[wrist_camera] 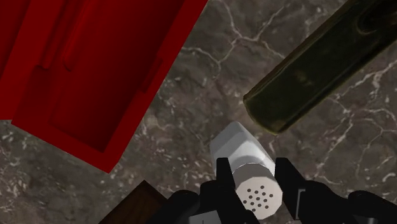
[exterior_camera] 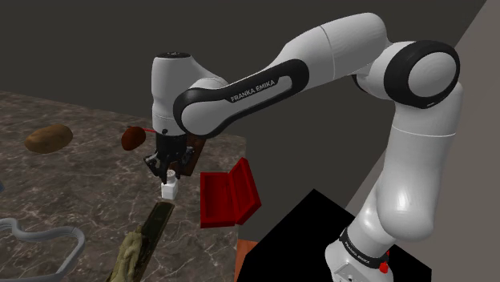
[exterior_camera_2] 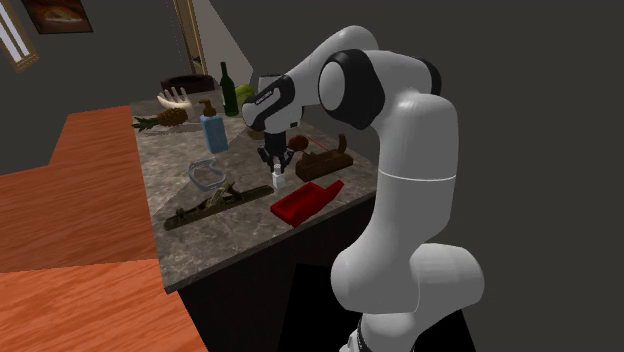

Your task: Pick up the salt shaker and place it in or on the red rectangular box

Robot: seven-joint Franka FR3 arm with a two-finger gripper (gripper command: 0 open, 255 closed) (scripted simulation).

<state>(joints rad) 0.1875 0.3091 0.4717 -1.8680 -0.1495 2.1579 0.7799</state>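
The gripper [wrist_camera: 254, 168] is drawn in to a narrow gap, its two black fingers [wrist_camera: 224, 178] pressed against opposite sides of the salt shaker [wrist_camera: 245, 149], pinching it just under its round perforated cap. There is one shaker, white and upright beneath the hand. In the shoulder view its base sits at the marble tabletop [exterior_camera: 72, 184], though I cannot tell whether it rests there or hangs a touch above. One red box [exterior_camera: 228, 196] lies open just beside the shaker, toward the tabletop's edge and not touching it. One long dark object [wrist_camera: 324, 70] lies on the shaker's other side, near but apart. Farther along the tabletop, the second exterior view shows one green bottle [exterior_camera_2: 228, 88], one blue dispenser bottle [exterior_camera_2: 213, 130] and one clear bowl [exterior_camera_2: 207, 175]. One brown, potato-like lump [exterior_camera: 50, 138] lies well apart from the gripper
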